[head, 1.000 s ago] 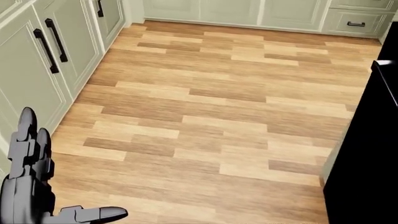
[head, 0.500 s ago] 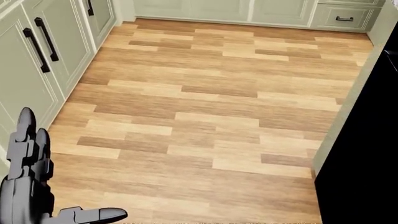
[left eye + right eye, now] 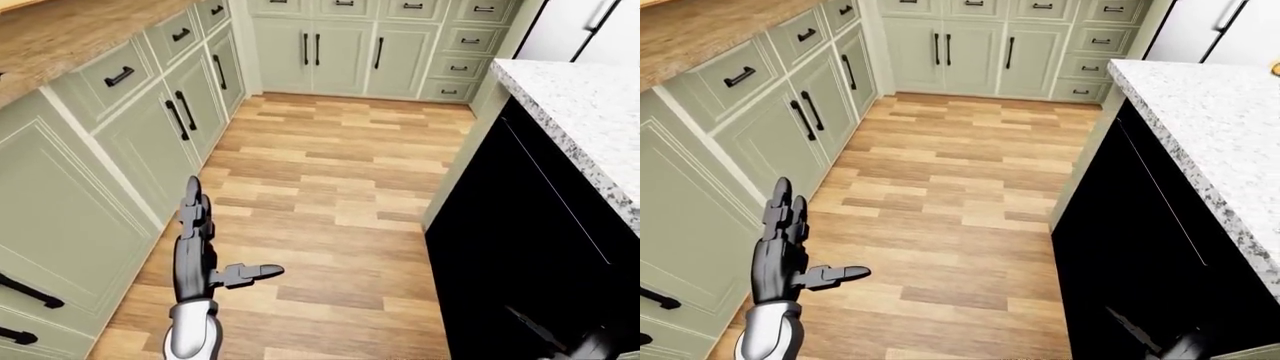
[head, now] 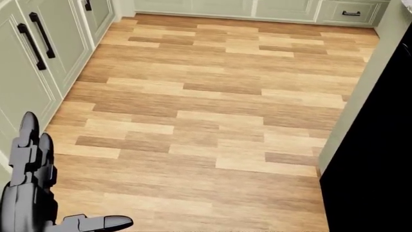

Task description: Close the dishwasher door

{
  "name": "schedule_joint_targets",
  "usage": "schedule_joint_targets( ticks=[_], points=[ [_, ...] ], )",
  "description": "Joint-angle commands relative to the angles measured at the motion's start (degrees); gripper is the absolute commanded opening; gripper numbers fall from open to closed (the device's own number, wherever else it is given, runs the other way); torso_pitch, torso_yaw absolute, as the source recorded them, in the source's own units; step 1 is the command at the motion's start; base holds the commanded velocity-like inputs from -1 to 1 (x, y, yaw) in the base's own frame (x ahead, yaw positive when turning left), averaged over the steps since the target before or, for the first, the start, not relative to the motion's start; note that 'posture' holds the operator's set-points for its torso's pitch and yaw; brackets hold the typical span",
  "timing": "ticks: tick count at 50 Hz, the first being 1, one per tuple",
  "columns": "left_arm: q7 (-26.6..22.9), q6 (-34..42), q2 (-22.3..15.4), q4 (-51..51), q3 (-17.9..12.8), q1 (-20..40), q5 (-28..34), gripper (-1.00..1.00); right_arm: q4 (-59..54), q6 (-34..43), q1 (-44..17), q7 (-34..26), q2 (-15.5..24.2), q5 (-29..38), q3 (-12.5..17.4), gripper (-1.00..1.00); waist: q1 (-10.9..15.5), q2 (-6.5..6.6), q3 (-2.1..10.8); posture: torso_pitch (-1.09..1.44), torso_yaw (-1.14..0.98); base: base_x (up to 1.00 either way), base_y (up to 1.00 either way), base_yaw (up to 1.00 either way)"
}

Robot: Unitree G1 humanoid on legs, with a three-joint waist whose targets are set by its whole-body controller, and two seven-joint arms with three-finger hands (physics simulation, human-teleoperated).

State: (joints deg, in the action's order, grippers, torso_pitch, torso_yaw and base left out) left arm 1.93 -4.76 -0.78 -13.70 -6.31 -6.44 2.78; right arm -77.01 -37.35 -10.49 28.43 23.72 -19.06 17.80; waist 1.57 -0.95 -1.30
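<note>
A: The view is sliding: over the last second the pale green cabinet doors with black bar handles [image 4: 38, 63] and the wood-plank floor [image 4: 206, 111] are drifting up and left in the head view, while the flat black panel [image 4: 380, 159] on the right is filling more of the frame. That's the camera moving, not the kitchen.

B: So the robot is turning or stepping toward the right-hand side?

A: Looks like it. In the eye views the black front [image 3: 520, 247] is sitting under the speckled grey stone countertop [image 3: 590, 112]. I'm guessing that's the dishwasher side, but I'm not seeing a lowered door or a handle I can name for sure.

B: Hands?

A: The dark grey left hand [image 3: 200, 251] is hovering low over the floor, near the left cabinets, fingers straight up and thumb sticking out, so spread open and gripping nothing. It's well apart from the black panel. The right hand [image 3: 1185, 345] is barely showing at the bottom edge against the black; can't tell its state.

B: Task status?

A: Not started as far as contact goes. This is approach. Next it's needing to face the black front squarely.
</note>
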Motion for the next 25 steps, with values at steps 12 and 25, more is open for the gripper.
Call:
schedule_joint_targets(
  ticks=[12, 25],
  points=[
    [0.1, -1.8, -0.2, -2.3, -0.1, 0.9, 0.0, 1.0, 0.8, -0.3, 0.2, 0.8, 3.6, -3.8, 2.2, 1.0, -0.4, -0.29, 1.03, 0.0, 0.0, 0.0, 0.0, 0.0],
    [0.1, -1.8, -0.3, -2.4, -0.2, 1.0, 0.1, 1.0, 1.1, 0.2, 0.1, 0.3, 4.6, -4.9, 2.4, 1.0, -0.4, -0.16, 0.84, 0.0, 0.0, 0.0, 0.0, 0.0]
  ],
)
